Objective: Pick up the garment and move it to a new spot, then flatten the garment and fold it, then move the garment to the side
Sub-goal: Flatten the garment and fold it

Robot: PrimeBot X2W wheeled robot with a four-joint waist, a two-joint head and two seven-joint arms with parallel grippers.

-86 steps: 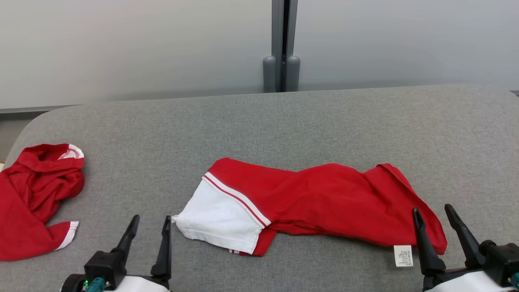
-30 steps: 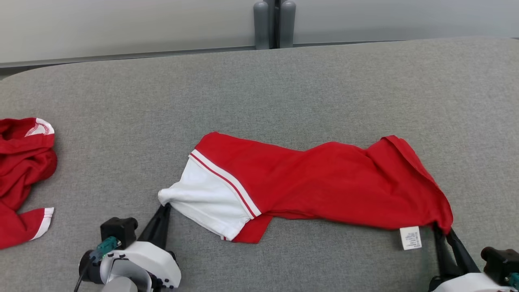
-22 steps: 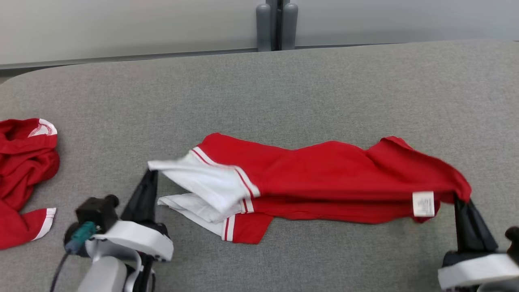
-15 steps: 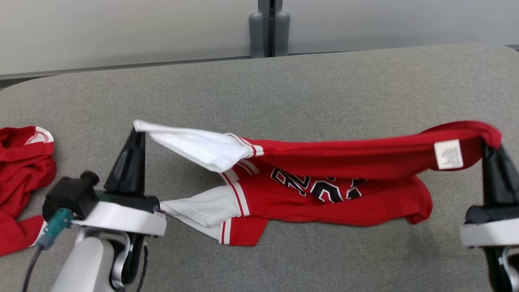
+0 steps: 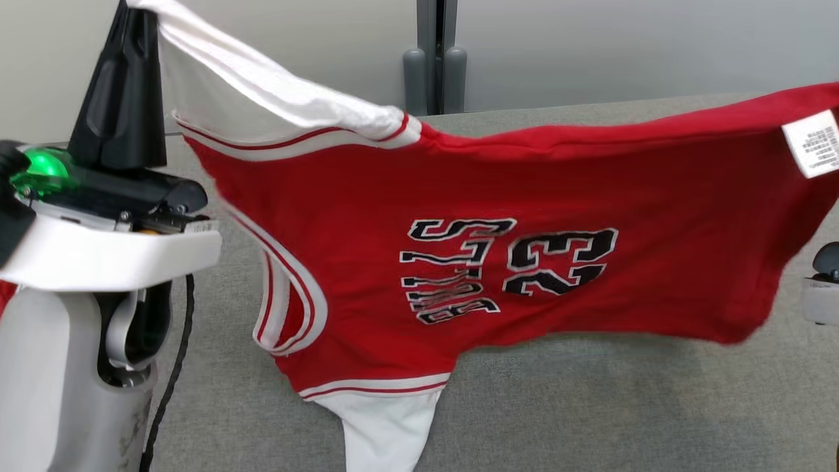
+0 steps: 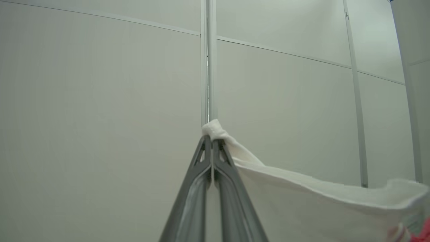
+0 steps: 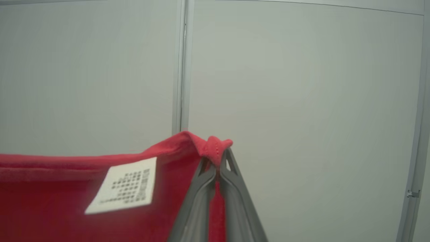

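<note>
Garment (image 5: 524,190), red jersey: light, limp, drapes freely. We hold it aloft above grey table (image 5: 590,406); left gripper (image 6: 211,141) clamped on its white corner, right gripper (image 7: 218,159) pinching its red corner. Corners grip best.

Inventory of items on view, by count.
One red shirt (image 5: 537,190) with one white label (image 5: 814,151), two white sleeves (image 5: 262,92) and one number print (image 5: 557,259); two grippers, the left gripper (image 6: 211,141) and the right gripper (image 7: 219,161); one grey table (image 5: 590,406); two grey posts (image 5: 414,82); one black cable (image 5: 169,390).
</note>
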